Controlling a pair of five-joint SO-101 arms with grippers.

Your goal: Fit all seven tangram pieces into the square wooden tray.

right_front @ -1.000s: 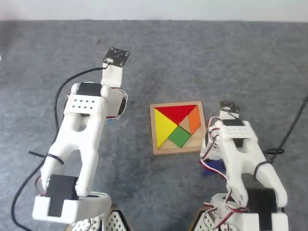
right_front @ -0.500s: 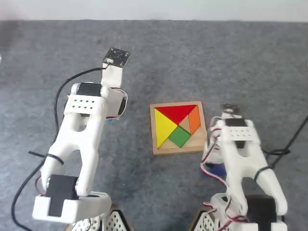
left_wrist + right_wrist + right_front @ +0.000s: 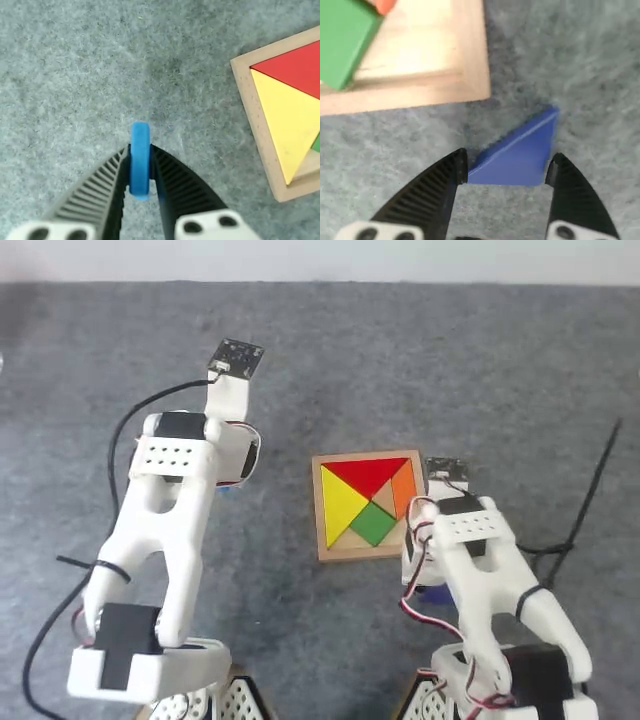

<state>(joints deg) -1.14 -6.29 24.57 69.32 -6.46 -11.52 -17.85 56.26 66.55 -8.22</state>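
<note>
Your right gripper point(image 3: 509, 162) stands wide astride the triangle point(image 3: 520, 150), lying at 5 o'clock of the tray point(image 3: 366, 454). It's down at the table already; just close on it. Left gripper point(image 3: 140, 156) pinches a blue piece point(image 3: 140, 142), seemingly edge-on.

L pincer point(image 3: 141, 172) clamps blue piece point(image 3: 140, 159), tray point(image 3: 260, 125) nearby

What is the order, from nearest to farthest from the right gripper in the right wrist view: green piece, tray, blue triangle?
1. Blue triangle, on the mat between the jaws of the right gripper.
2. Tray, its corner just beyond the triangle.
3. Green piece, inside the tray, farthest.
</note>
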